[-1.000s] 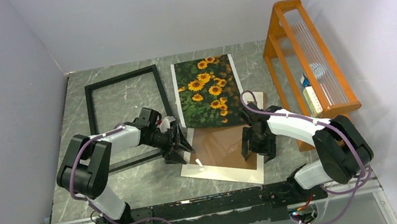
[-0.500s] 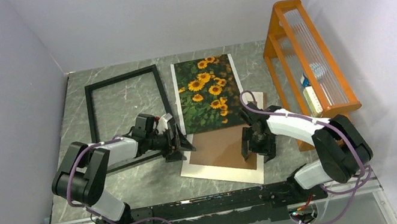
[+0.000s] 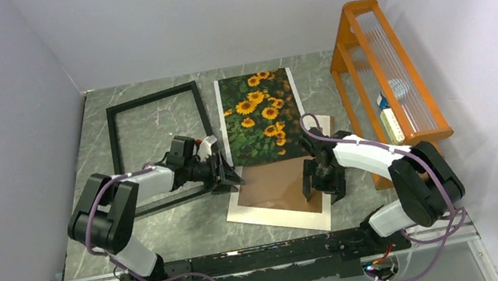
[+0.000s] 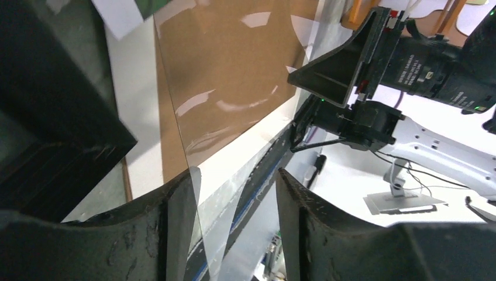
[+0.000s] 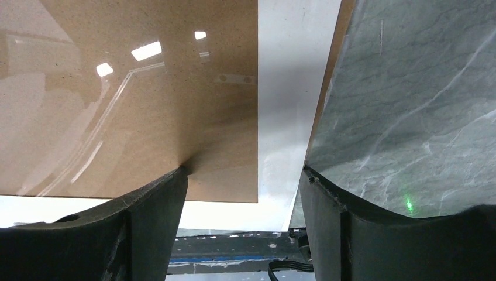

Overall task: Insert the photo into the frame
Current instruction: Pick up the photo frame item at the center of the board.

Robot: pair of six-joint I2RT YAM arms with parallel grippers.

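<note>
Find the large thin black rectangular picture frame (image 4: 58,111) lying flat at the far left of the grey marbled surface (image 3: 193,234). The rectangular sunflower print (image 3: 261,115) lies flat just beside the frame's right bar (outside the frame). Its near edge meets the plain brown backing board (image 3: 281,188), which lies under a white mat sheet (image 3: 274,219).

Note that the left pincer (image 3: 227,173) is at the frame's near right corner, released. The edge of a clear pane (image 4: 196,228) passes between its fingers; you cannot tell whether it touches them.

The right pincer (image 3: 323,189) is released, its jaws apart over the board's right edge. The orange wooden rack (image 3: 383,72) stands at the far right.
</note>
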